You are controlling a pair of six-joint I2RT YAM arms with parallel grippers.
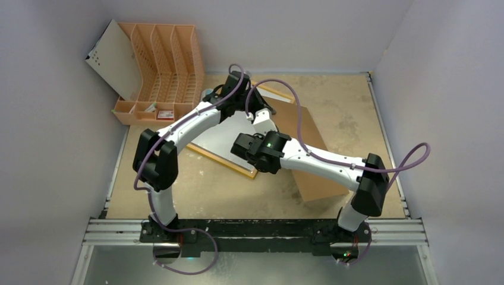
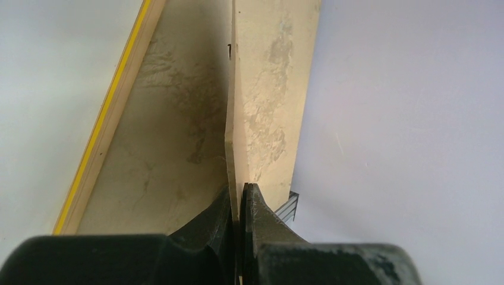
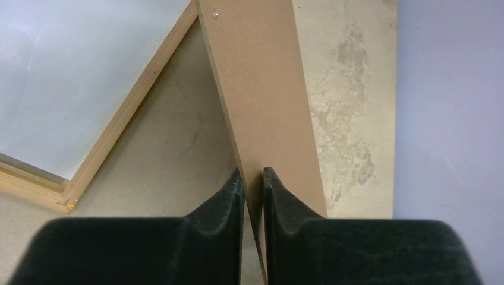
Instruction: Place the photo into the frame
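The frame lies flat mid-table; its pale inside gleams, and its yellow rim and wooden edge show in both wrist views. A thin white sheet, which I take for the photo with its plain back showing, leans against the orange rack. The brown backing board is held up, tilted, partly over the frame's right side. My left gripper is shut on a thin tan board edge, which looks like that backing board. My right gripper straddles the tilted board, jaws slightly apart, with a gap at the right finger.
The orange slotted file rack stands at the back left, with a small tray of items in front of it. Walls close in the table on the left, back and right. A metal rail runs along the near edge.
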